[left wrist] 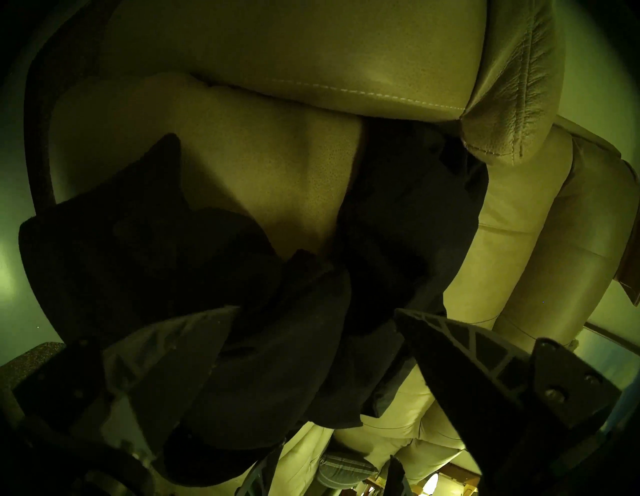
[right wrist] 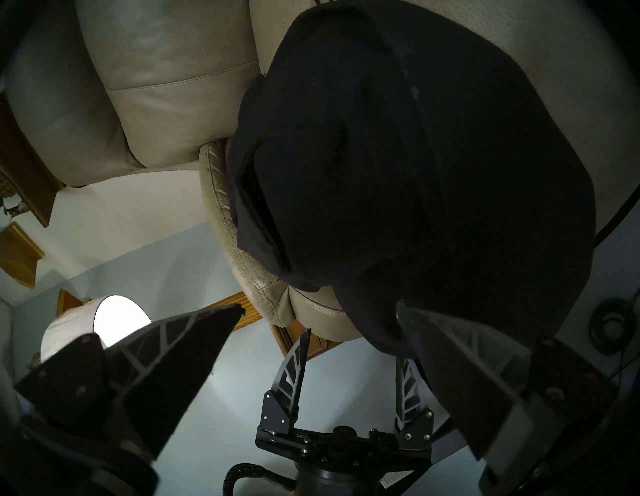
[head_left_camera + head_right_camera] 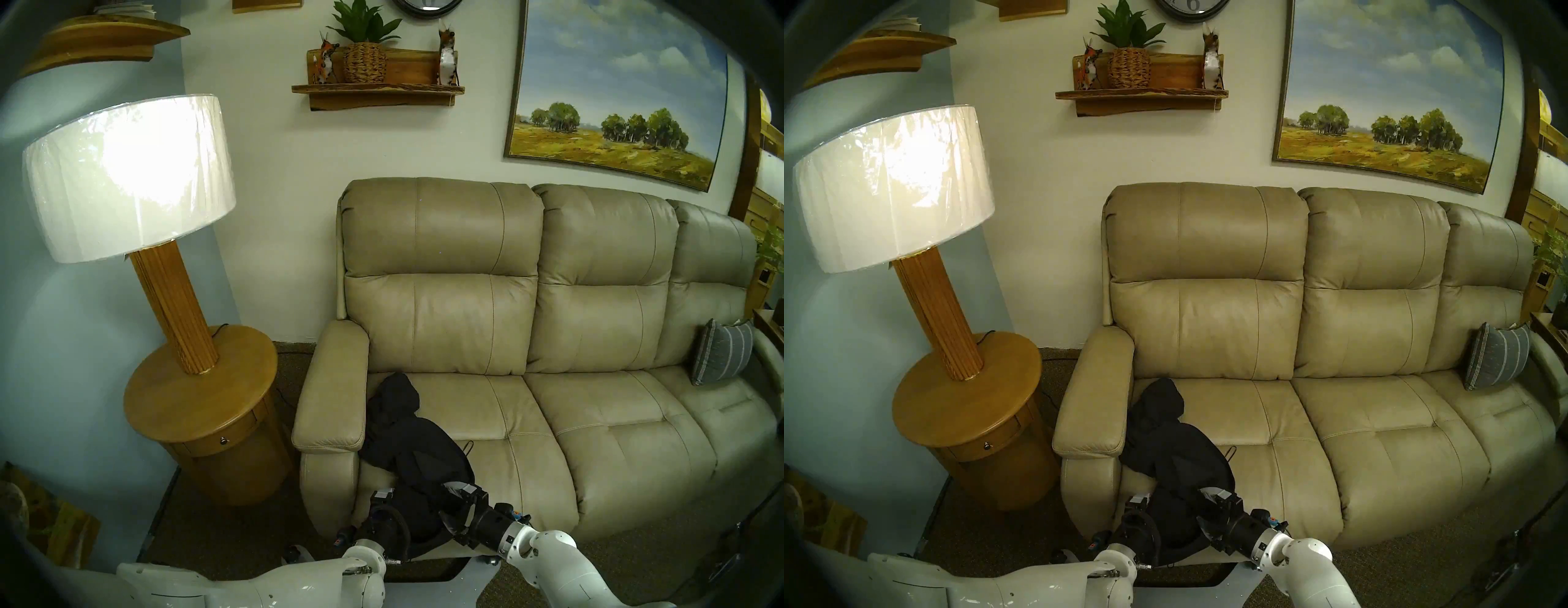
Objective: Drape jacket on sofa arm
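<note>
Jacket point(image 3: 407, 441) on seat beside sofa arm point(image 3: 331, 395); wrist views alone show both hands spread: left hand point(image 1: 317, 313), right hand point(image 2: 320, 310).

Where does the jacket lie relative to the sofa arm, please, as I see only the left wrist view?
Observer: The jacket lies on the seat beside the sofa arm, with its lower part hanging over the seat front. None of it is on the arm's top.
Operator: Is the right gripper holding it?
Observer: No. The right gripper is open, with fabric against one finger.
Operator: What stands on the arm's outer side?
Observer: A round wooden table carrying a lit lamp.
</note>
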Robot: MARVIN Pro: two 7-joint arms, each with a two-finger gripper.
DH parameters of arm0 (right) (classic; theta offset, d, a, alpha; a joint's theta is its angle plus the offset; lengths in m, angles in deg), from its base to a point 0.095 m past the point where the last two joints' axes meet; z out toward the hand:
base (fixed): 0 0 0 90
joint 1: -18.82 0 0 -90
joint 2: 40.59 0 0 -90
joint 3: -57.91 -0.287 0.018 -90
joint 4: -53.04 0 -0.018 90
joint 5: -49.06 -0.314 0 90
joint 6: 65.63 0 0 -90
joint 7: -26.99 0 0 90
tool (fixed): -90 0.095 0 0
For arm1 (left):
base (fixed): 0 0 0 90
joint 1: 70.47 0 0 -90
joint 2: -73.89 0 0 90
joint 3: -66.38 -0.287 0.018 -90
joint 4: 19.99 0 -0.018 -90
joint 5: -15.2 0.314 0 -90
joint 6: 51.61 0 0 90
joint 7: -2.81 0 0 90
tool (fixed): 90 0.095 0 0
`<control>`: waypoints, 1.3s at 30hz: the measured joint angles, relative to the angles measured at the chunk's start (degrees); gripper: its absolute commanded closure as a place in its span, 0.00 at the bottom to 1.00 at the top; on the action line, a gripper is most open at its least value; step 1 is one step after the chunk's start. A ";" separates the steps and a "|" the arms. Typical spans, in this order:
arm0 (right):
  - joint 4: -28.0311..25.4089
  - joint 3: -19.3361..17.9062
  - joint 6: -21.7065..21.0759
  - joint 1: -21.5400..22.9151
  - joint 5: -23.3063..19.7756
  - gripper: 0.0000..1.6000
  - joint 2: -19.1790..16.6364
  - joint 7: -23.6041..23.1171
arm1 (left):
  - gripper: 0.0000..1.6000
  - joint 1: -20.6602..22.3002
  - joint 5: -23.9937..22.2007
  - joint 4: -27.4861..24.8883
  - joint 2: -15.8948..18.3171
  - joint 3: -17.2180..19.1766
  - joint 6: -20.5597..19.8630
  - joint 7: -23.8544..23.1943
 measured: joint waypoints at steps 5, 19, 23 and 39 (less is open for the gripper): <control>0.07 0.00 0.00 0.02 0.00 0.00 0.00 0.01 | 0.00 0.03 0.00 -0.32 0.82 -0.52 -0.76 1.42; 0.48 0.00 0.06 0.02 0.13 0.00 -0.06 0.21 | 0.00 -2.05 -0.96 -1.31 4.38 -0.65 -2.99 4.15; 1.34 0.15 0.29 -0.29 0.58 0.00 -0.31 0.68 | 0.00 -2.79 -0.96 -1.82 5.41 -0.64 -3.61 4.22; 6.16 1.08 2.82 -1.57 4.11 0.00 -1.08 4.39 | 0.00 -5.53 -0.96 -4.83 9.37 -0.49 -5.24 1.97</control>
